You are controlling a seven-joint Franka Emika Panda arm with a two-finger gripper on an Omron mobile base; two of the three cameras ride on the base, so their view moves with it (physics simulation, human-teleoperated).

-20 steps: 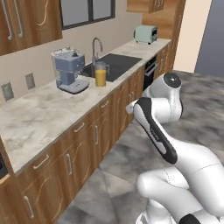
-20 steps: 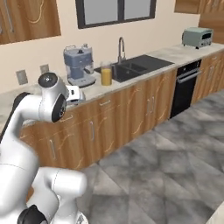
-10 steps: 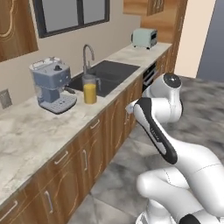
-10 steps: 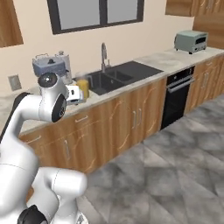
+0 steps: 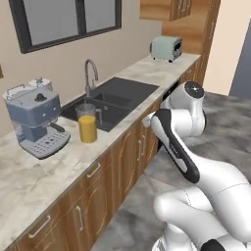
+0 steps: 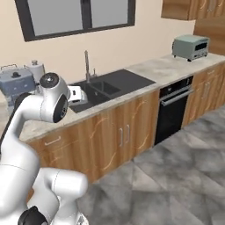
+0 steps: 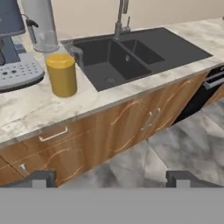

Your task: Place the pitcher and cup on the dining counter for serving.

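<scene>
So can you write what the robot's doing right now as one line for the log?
gripper: open, empty | pitcher: on counter between coffee machine and sink, untouched | stage: approaching

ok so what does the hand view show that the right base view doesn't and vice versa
Hand view: the clear glass pitcher of orange juice. Right base view: the grey-green toaster and the dark-framed window. Both: the black sink, its metal faucet and the grey-blue coffee machine.
</scene>
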